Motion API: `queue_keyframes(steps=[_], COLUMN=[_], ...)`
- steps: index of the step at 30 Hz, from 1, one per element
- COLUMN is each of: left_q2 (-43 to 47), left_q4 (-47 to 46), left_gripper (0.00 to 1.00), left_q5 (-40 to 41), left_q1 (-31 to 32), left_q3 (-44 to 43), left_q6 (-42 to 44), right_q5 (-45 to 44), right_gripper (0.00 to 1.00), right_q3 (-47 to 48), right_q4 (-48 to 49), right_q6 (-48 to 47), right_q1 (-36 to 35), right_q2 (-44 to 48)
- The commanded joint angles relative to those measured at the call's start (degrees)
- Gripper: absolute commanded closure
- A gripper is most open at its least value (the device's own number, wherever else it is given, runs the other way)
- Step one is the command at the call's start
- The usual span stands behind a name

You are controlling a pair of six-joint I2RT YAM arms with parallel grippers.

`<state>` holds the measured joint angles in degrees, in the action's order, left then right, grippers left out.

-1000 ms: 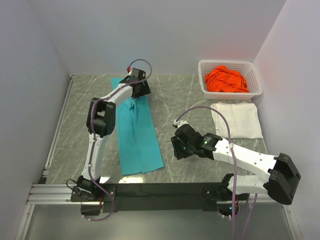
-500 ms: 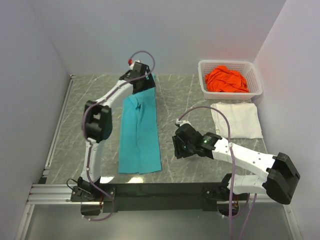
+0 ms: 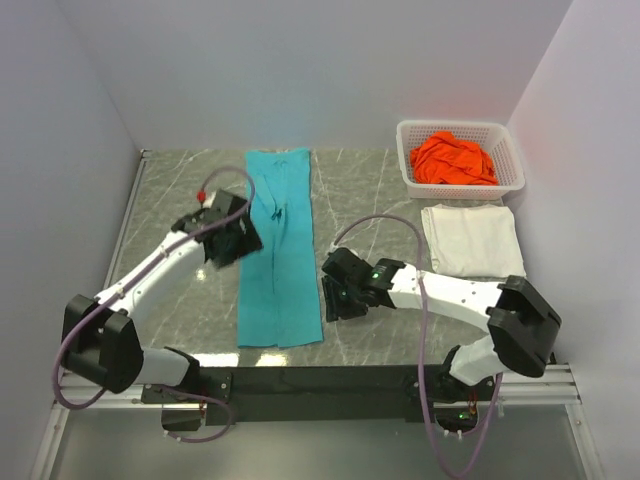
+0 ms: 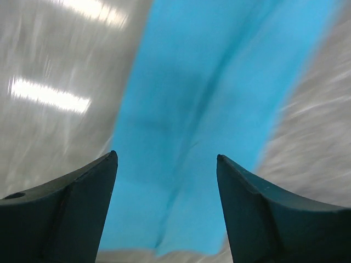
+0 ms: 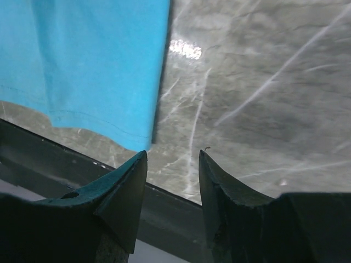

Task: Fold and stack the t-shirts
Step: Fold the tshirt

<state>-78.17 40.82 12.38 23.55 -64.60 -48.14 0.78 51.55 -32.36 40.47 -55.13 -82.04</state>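
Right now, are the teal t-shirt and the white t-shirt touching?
Apart. The top external view shows a wide strip of table between the teal t-shirt and the white t-shirt.

The worktop (image 3: 370, 200) is showing a smooth grey marble-look surface, glossy enough to be throwing back bright streaks of light. The teal shirt (image 3: 280, 250) is lying as soft matt cloth, mostly smooth, with one long crease down it. The white shirt (image 3: 470, 238) is looking matt and soft too, and the orange shirt (image 3: 455, 158) crumpled and wrinkly. The basket (image 3: 460, 188) is showing white plastic lattice walls. The fingers (image 4: 66, 208) of the left hand (image 4: 165, 156) and the right hand (image 5: 173, 153) are looking like dark, matt, smooth plastic. The arm shells (image 3: 450, 295) are gleaming white and black.
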Motion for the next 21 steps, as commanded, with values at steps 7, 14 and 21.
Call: queue_keyframes(steps=[7,14,21], left_q2=[12.34,11.99,10.24], left_q4=[5.23,5.5,3.65], left_gripper=[0.23,0.3,0.36], left_q5=[-7.72,-7.64,-9.31], left_q1=[2.81,4.4,5.36], left_q3=[21.17,26.54,30.5], left_q6=[-9.86,-12.33,-12.68], right_q5=[4.67,6.08,6.87], right_gripper=[0.5,0.51,0.52], right_q3=[5.05,7.16,7.16], right_q4=[2.74,2.92,2.65], right_q6=[5.41,6.12,6.2], right_q1=[-2.43,-3.05,-3.23], right_q2=[-7.42,-12.61,-14.37])
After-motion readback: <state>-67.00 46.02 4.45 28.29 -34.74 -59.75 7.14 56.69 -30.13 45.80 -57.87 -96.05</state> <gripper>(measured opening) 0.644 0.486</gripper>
